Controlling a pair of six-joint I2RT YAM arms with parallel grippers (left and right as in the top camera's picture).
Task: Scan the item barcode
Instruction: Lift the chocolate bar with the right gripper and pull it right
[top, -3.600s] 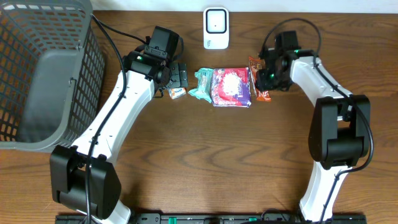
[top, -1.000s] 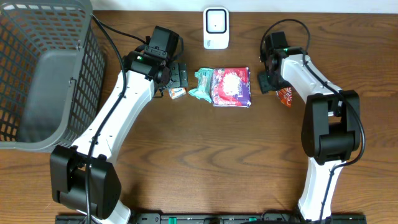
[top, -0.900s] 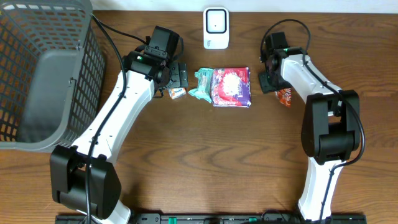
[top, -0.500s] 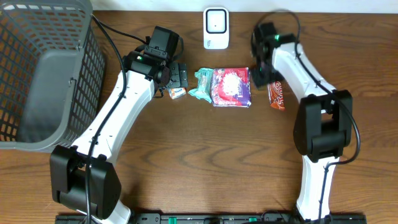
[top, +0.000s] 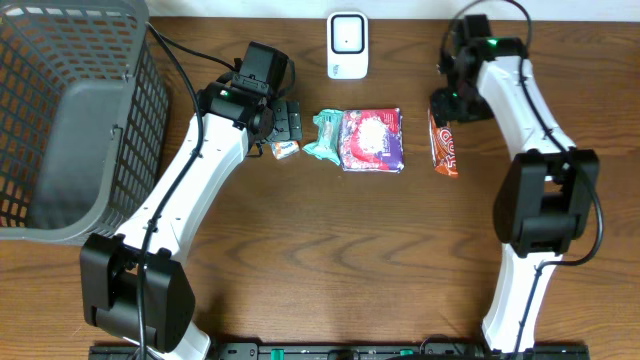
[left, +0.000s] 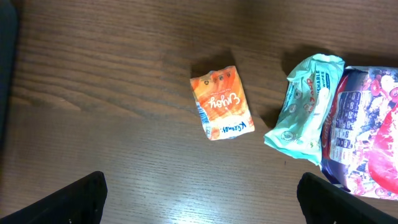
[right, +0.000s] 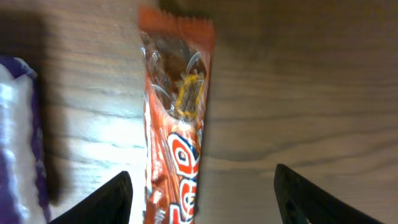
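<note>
Two claws, both empty. The right claw (right: 202, 190) stands open over the orange snack bar (right: 177, 124), which lies flat on the counter (right: 311, 93) beneath it. The left claw (left: 202, 196) gapes wide above a small sachet (left: 221, 104). Nothing is at the scanner (top: 347, 45), so the scan looks undone.

My wooden counter (top: 320, 250) is dark brown with a wavy grain. The long foil snack bar wrapper (right: 177, 124) is orange-red with white lettering and a brownish end marked in yellow. The plump plastic pouch (top: 371, 140) is purple at its edges and pink with white speckles in the middle. The crumpled wipes pack (left: 308, 102) is mint green with white print. The small square sachet (left: 221, 102) is orange with white script. The plastic mesh basket (top: 70, 120) is grey. The boxy white scanner (top: 347, 45) has a dark window. My left tool (top: 285, 120) and right tool (top: 445, 105) are black.
</note>
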